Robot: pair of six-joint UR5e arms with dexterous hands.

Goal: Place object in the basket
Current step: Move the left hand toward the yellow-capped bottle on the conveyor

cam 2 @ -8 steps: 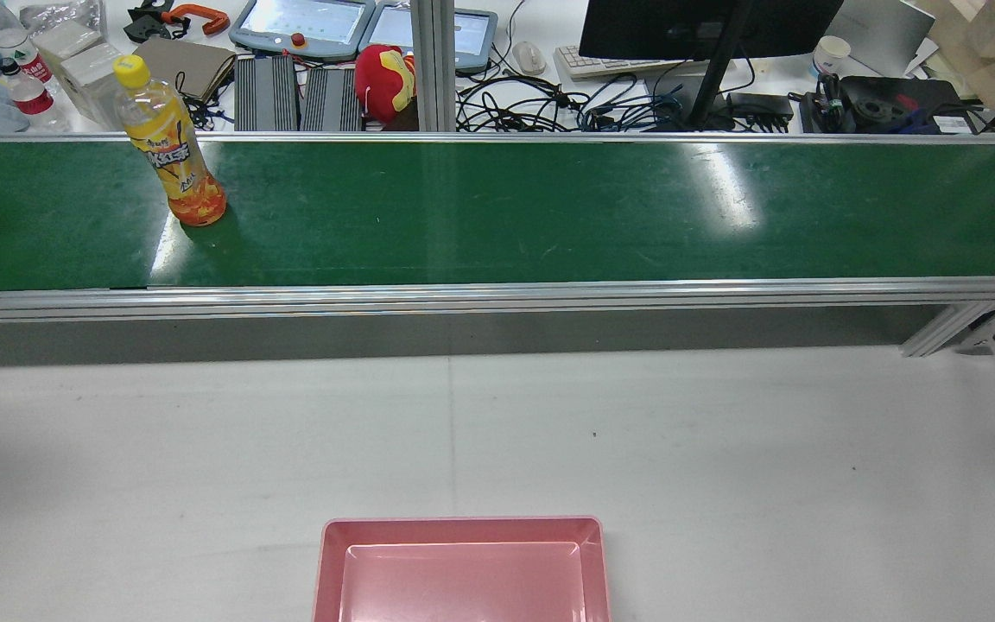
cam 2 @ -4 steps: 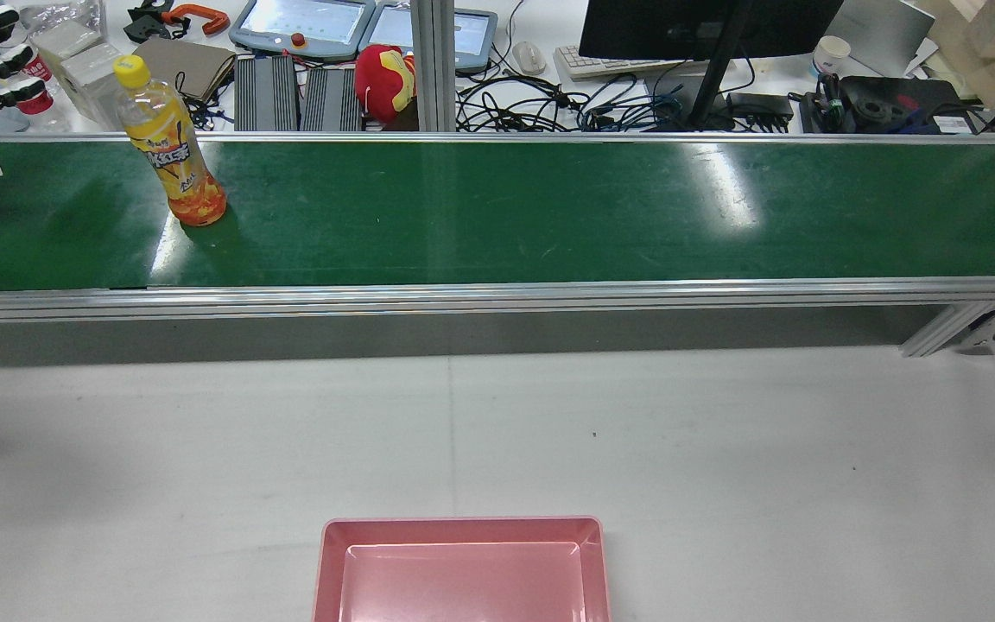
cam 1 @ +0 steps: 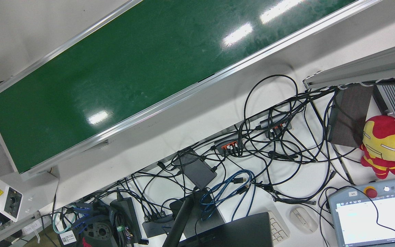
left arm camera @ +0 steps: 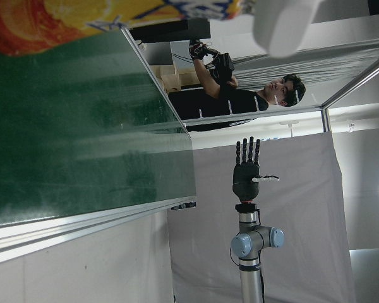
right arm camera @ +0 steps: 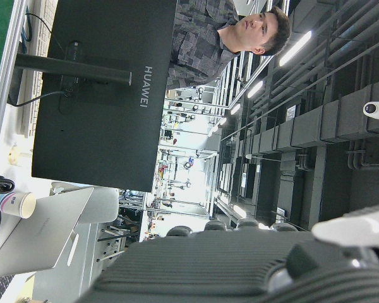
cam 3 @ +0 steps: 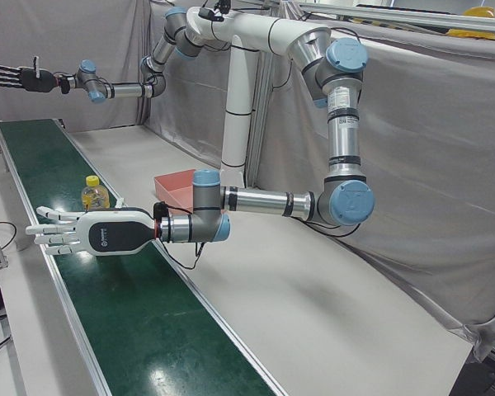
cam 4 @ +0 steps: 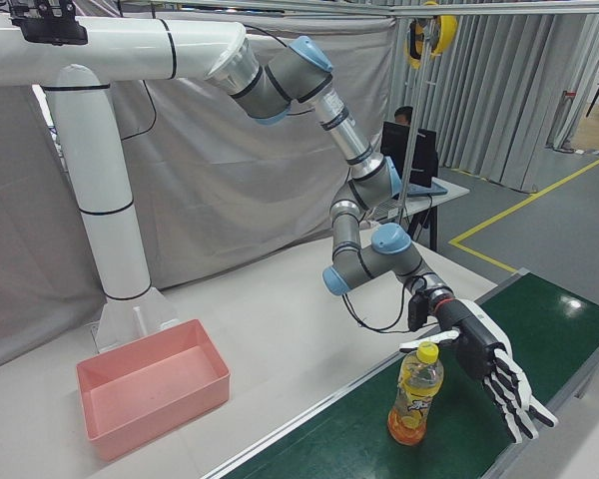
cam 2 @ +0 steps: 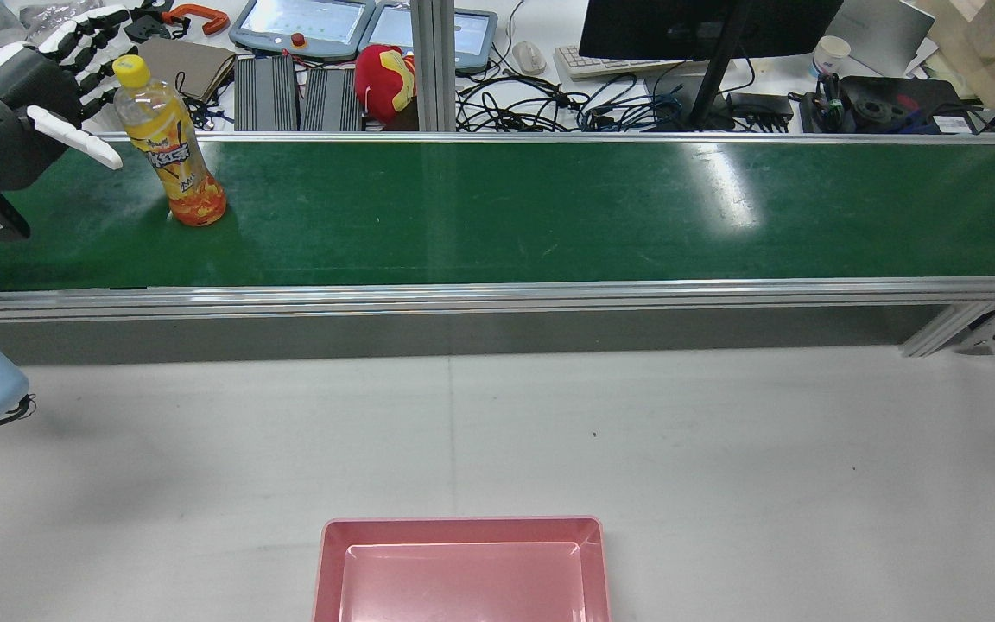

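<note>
We judged the task barely begun: nothing was grasped, nothing was in the basket.

Going left to right in the rear view, the left hand [cam 2: 48,95] sat at the far left over the green conveyor belt [cam 2: 549,216], its fingers [cam 2: 87,43] spread wide and holding nothing. Just beside it stood the orange drink bottle [cam 2: 171,147], upright on the belt near its left end, yellow cap on. The fingers reached behind the bottle's neck and the thumb came out in front, but we could not tell whether anything touched; the right-front view showed the palm next to the cap with the fingers [cam 4: 514,399] pointing past it, not wrapped round.

Further right the belt was bare. The pink basket [cam 2: 463,529] lay on the white table [cam 2: 722,449] at the near edge, about mid-width, well apart from the bottle and with nothing in it.

The right hand [cam 3: 21,77] was up in the air at the far end of the belt, fingers straight and apart, holding nothing, well away from the work.

Left to do, by our reading: close on the bottle, lift it, carry it across to the basket, release.

Counts: 1 bottle, 1 basket, 1 belt, 2 hands, both unloaded. Beyond the belt, 1 red and yellow plush toy [cam 2: 383,78].
</note>
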